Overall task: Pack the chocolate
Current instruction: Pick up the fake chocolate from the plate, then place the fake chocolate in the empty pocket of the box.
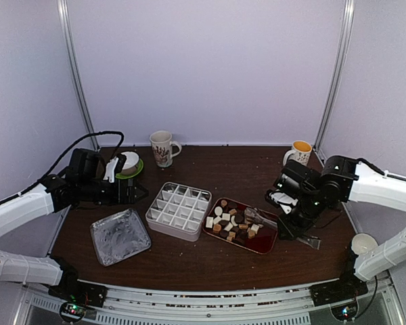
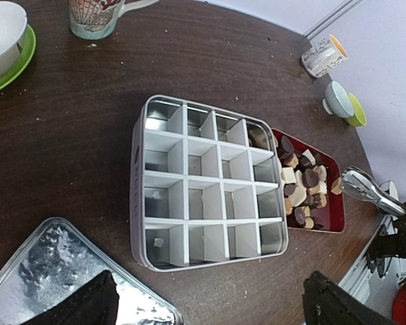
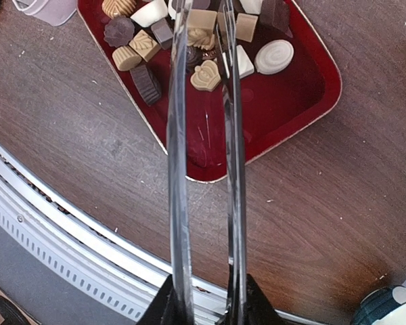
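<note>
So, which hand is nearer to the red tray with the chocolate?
Right. The right hand sits just beside the right end of the red tray, holding tongs whose tips reach over the chocolate. The left hand is far off to the left, beyond the divided tin.

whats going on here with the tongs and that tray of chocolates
The right gripper has its jaws shut on long metal tongs, whose tips reach over the chocolates piled in the red tray. The left gripper hovers open and holds nothing, beside the divided tin. Nearly all of the tin's compartments look empty, so packing has barely begun. A silver lid lies on the table nearby.
</note>
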`<state>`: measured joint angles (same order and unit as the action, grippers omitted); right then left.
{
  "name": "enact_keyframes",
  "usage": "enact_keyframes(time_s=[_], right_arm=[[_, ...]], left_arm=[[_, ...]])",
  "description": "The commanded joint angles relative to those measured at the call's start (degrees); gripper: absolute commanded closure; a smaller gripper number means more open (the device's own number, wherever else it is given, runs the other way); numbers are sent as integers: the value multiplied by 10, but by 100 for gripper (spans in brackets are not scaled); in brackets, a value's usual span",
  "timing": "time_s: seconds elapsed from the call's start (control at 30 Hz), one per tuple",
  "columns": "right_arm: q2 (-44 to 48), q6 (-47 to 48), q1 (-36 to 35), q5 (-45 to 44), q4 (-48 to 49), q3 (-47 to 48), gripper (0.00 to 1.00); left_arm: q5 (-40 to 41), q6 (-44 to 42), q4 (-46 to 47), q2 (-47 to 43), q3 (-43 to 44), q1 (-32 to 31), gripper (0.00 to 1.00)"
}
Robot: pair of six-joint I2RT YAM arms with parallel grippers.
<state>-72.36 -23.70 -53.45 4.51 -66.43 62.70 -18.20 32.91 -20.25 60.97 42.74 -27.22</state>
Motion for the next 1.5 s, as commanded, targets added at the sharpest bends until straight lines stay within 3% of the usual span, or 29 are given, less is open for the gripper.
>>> enact_keyframes(time_s=[0.0, 0.43, 0.73, 1.27, 1.47], right_arm=[[-14, 7, -4, 8, 44, 29, 72], [-193, 29, -18, 37, 206, 179, 73], [-310, 33, -19, -2, 302, 256, 73], [-413, 50, -19, -39, 316, 320, 72], [-415, 53, -19, -43, 312, 313, 67]], left_arm=[[4, -8, 11, 6, 11, -3, 2], [-18, 30, 80, 70, -7, 13, 2], [-37, 20, 110, 151, 17, 34, 2], [-60, 17, 131, 243, 57, 35, 2], [-63, 18, 138, 262, 63, 35, 2]])
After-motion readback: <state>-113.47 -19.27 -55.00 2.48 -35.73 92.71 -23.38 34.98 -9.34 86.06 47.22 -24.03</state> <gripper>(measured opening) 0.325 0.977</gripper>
